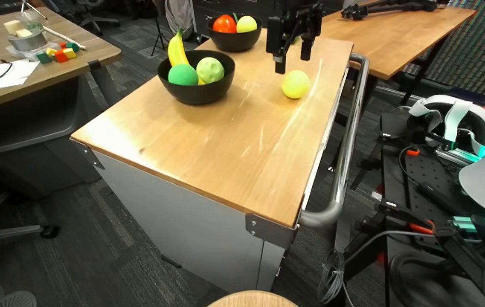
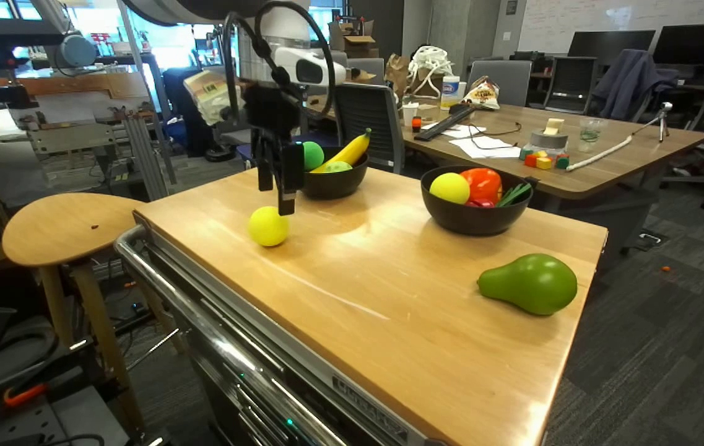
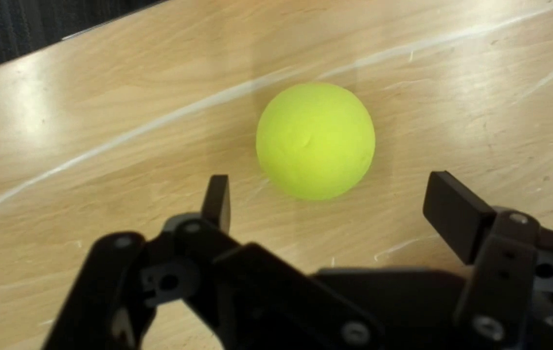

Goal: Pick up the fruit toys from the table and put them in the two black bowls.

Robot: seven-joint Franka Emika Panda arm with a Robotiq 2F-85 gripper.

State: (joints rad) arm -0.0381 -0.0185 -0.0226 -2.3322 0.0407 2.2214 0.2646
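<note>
A yellow ball [image 1: 296, 84] lies on the wooden tabletop in both exterior views [image 2: 268, 227]. In the wrist view the ball [image 3: 315, 141] sits just beyond the fingertips, roughly midway between them. My gripper [image 3: 327, 187] is open and empty, hanging above and close to the ball [image 1: 293, 59]. A black bowl [image 1: 199, 94] holds a banana [image 1: 177, 50], a green ball [image 1: 183, 75] and a light green ball [image 1: 210, 70]. Another black bowl [image 2: 475, 217] holds a yellow ball [image 2: 449, 188], a red pepper-like toy [image 2: 482, 184] and green stems. A green pear [image 2: 531, 284] lies on the table.
A metal handle rail [image 1: 351, 140] runs along one long table side. A round stool [image 2: 67, 226] stands near a table end. A side table [image 2: 599, 142] with blocks, tape and papers stands beyond the bowls. Another wooden table [image 1: 404, 36] is behind the gripper.
</note>
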